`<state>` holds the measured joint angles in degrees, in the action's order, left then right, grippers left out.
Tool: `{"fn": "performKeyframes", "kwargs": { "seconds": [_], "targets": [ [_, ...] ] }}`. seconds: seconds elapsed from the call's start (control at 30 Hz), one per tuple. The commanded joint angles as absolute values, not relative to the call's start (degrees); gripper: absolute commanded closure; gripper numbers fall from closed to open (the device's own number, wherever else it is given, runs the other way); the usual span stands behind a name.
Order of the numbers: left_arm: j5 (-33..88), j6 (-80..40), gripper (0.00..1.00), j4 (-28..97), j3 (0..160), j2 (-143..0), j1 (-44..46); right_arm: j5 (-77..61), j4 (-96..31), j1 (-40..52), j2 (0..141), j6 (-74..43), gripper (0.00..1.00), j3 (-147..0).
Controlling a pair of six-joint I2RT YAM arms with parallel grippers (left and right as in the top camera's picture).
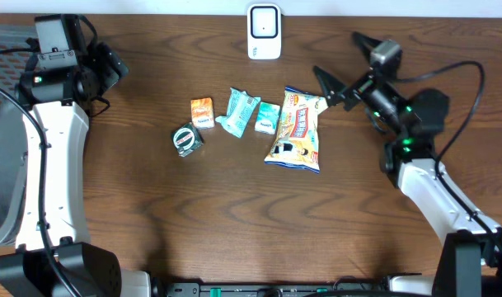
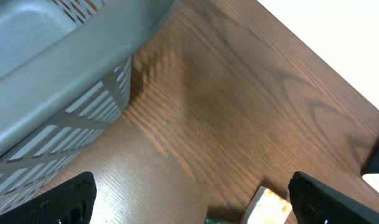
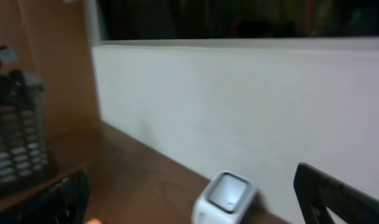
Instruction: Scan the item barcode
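Lying on the brown desk (image 1: 152,206) by a white wall (image 3: 239,93) are snacks (image 1: 296,132); left end effector (image 2: 192,199) and right end effector (image 3: 195,196) gape apart.

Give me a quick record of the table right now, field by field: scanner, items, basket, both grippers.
scanner: white scanner, far edge of the table, centre
items: row in front of it, left to right: round green item, orange box, teal packet, pale packet, yellow snack bag
basket: grey basket, left edge
left gripper: open, empty, near the basket
right gripper: open, empty, by the snack bag
scan: not begun
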<state>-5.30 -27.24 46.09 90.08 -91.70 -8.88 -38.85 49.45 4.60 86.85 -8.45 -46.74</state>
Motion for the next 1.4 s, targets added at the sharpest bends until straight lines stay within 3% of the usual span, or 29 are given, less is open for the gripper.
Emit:
{"fn": "performKeyframes", "kwargs": {
  "seconds": [0.0,0.23,0.33,0.43,0.67,0.77,1.0,1.1,1.23,1.37],
  "targets": [
    [-6.0,-28.2,0.02,46.2,91.0,-91.7,-8.9,-34.7,42.9,6.5,87.3,-11.3,0.01,-52.8],
    [-6.0,-28.2,0.02,46.2,91.0,-91.7,-8.9,-13.3,-1.0,10.5,88.2,5.4,0.01,-71.4],
    [-6.0,-28.2,0.02,46.2,91.0,-91.7,-8.9,-1.9,-12.7,12.6,89.9,6.5,0.01,-75.2],
    [-6.0,-28.2,0.02,46.2,91.0,-91.7,-8.9,-1.4,-18.1,13.6,92.1,5.5,0.01,-75.4],
    [-6.0,-28.2,0.02,46.2,91.0,-91.7,-8.9,-17.2,-27.4,15.1,96.9,4.8,0.01,-75.3],
    [-6.0,-28.2,0.02,46.2,91.0,-91.7,-8.9,-15.7,-30.1,15.0,98.5,4.7,0.01,-75.2],
    [-6.1,-28.2,0.02,46.2,91.0,-91.7,-8.9,-18.5,-33.0,15.5,105.8,-6.2,0.03,-75.2],
    [-6.0,-28.2,0.02,46.2,91.0,-91.7,-8.9,-12.9,-34.7,15.6,108.4,-10.2,0.09,-75.2],
    [-6.0,-28.2,0.02,46.2,91.0,-91.7,-8.9,1.1,-39.0,15.4,108.7,-16.6,0.28,-75.3],
    [-6.0,-28.2,0.02,46.2,91.0,-91.7,-8.9,15.1,-42.3,15.6,105.6,-19.6,0.29,-75.4]
  ]
}}
